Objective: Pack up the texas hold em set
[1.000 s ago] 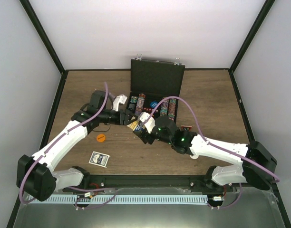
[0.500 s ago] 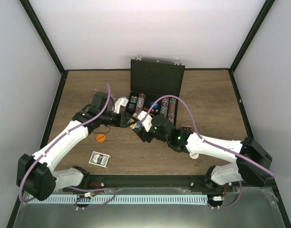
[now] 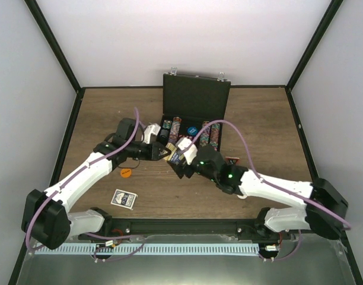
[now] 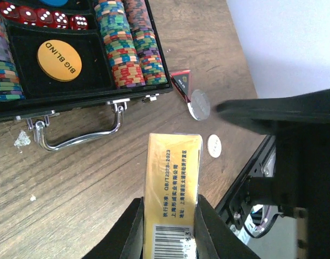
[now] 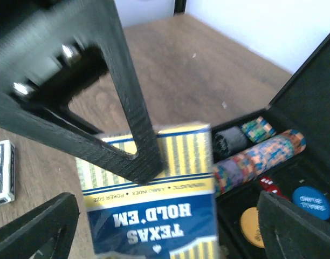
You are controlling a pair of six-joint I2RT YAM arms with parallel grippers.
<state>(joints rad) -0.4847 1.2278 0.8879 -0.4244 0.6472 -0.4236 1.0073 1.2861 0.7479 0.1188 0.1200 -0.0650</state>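
Your left hand (image 4: 170, 209): clamped on the yellow card box (image 4: 173, 172) | your right hand (image 5: 165, 216): released, spread wide, facing that box | case (image 3: 196, 98): open, chips inside.

The open case (image 3: 196, 113) stands at upper centre of the top view, chip rows (image 4: 122, 48) lying in it. The card box (image 4: 173, 178) sits between my left gripper's (image 4: 170, 202) fingers, just below the case's handle. At lower left lies a loose deck (image 3: 123, 198), with a disc (image 3: 126, 173) above it.
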